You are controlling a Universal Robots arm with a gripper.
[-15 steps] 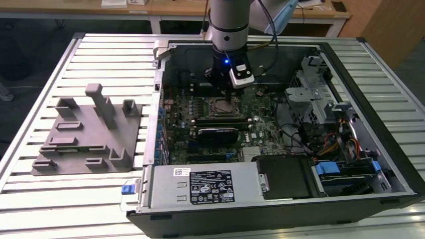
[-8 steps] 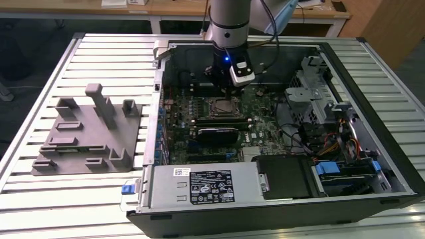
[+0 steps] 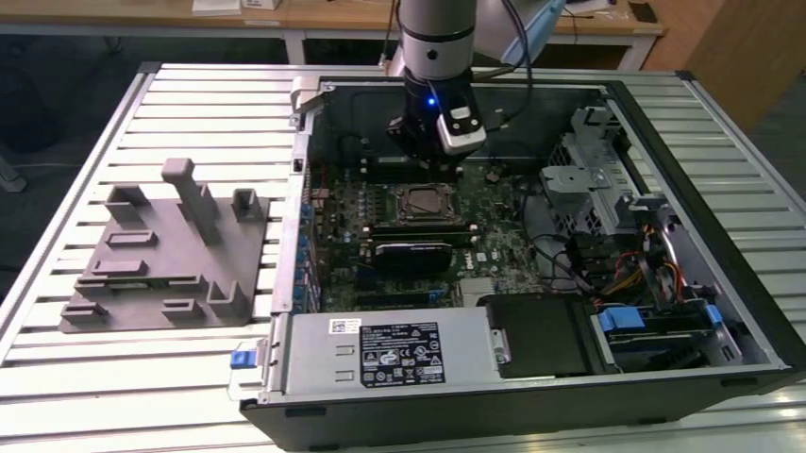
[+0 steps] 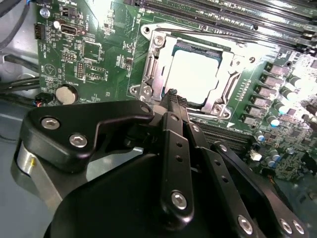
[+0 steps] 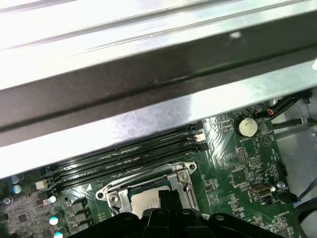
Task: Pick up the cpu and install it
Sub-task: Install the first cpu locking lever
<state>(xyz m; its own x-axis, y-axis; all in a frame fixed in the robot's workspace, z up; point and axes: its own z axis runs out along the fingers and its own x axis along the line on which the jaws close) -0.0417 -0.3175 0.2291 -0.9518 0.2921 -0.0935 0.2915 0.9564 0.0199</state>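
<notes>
We list, in the first wrist view: green motherboard [image 5: 237, 163]; metal socket frame [image 5: 148, 186] enclosing a pale cpu [image 5: 144, 201]; black memory slots [image 5: 124, 156] beside it; round coin battery [image 5: 247, 127]; case wall [image 5: 148, 79] beyond; black gripper [image 5: 166, 214] over the socket.

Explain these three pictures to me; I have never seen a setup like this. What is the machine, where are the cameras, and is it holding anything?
The exterior view looks down on a slatted metal table with an open computer case lying on it. A robot arm reaches into the case, its gripper just above the green circuit board. Beside the case sits a grey plastic fixture. Both wrist views come from cameras riding on the arm. In the second wrist view the fingers are together, holding nothing, right by the cpu, which already lies in its metal-framed socket.
</notes>
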